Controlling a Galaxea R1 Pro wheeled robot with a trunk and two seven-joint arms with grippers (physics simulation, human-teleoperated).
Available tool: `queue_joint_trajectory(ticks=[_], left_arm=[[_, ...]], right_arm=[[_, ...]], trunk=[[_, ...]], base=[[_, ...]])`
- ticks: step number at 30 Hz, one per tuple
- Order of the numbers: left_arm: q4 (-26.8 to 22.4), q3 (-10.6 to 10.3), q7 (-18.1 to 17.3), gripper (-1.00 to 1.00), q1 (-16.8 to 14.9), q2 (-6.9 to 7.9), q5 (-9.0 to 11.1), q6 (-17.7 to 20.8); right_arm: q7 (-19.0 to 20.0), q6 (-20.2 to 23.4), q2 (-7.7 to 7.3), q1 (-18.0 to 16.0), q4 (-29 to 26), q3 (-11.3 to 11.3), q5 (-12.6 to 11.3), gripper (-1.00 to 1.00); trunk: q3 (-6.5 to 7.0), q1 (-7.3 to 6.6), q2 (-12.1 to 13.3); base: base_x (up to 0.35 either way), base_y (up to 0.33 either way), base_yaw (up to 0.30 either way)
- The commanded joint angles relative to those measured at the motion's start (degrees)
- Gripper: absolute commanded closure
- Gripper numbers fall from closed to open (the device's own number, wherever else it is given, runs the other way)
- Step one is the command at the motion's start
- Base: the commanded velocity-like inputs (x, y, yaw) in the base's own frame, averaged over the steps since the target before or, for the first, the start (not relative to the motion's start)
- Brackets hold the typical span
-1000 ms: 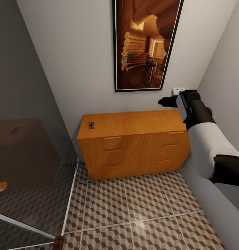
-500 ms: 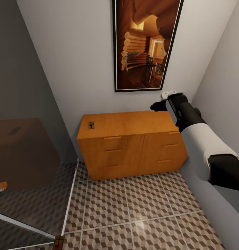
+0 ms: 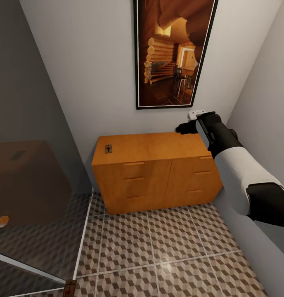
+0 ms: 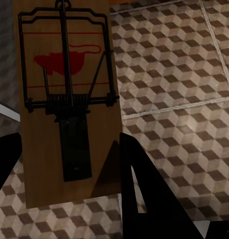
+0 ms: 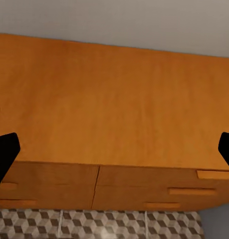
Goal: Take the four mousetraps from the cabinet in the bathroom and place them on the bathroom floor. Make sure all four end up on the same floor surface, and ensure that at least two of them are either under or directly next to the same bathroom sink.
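A mousetrap [image 3: 108, 149] lies on the left end of the orange-wood cabinet [image 3: 158, 177] top. My right gripper [image 3: 181, 128] hovers above the cabinet's right rear corner; in the right wrist view its fingertips [image 5: 4, 154] stand far apart, open and empty, over the bare cabinet top [image 5: 114, 109]. My left gripper [image 4: 69, 164] is shut on a second mousetrap [image 4: 69, 99], a tan board with a wire spring and red mouse print, held above the bathroom floor [image 4: 184, 74]. That trap's end peeks in at the head view's lower edge [image 3: 69, 287].
A glass shower panel [image 3: 30, 198] stands at the left with a metal rail along its base. A framed cabin picture [image 3: 173, 53] hangs above the cabinet, and a white fitting [image 3: 196, 112] sits on my right wrist. The right wall is close. Tiled floor [image 3: 158, 247] stretches before the cabinet.
My right arm has shifted slightly left, its gripper still above the cabinet's right rear corner. The rest is unchanged.
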Motion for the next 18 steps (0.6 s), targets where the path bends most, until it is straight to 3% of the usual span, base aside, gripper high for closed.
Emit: queue_joint_trajectory(ticks=[1, 7, 18], left_arm=[[0.2, -0.48, -0.18, 1.0, -0.09, -0.04, 0.51, -0.28], [0.19, -0.48, -0.18, 1.0, -0.09, -0.04, 0.51, -0.28], [0.19, -0.48, -0.18, 1.0, -0.09, -0.04, 0.51, -0.28]], right_arm=[[0.98, 0.25, -0.08, -0.05, -0.07, 0.22, 0.56, -1.0], [3.78, 0.22, -0.06, -0.05, -0.41, 0.12, 0.67, -1.0], [4.11, 0.17, -0.09, -0.05, -0.43, 0.17, 0.74, -1.0]], trunk=[[-0.09, 0.02, -0.09], [-0.09, 0.02, -0.09], [-0.09, 0.02, -0.09]], base=[[0.0, 0.0, 0.0], [0.0, 0.0, 0.0], [0.0, 0.058, 0.0]])
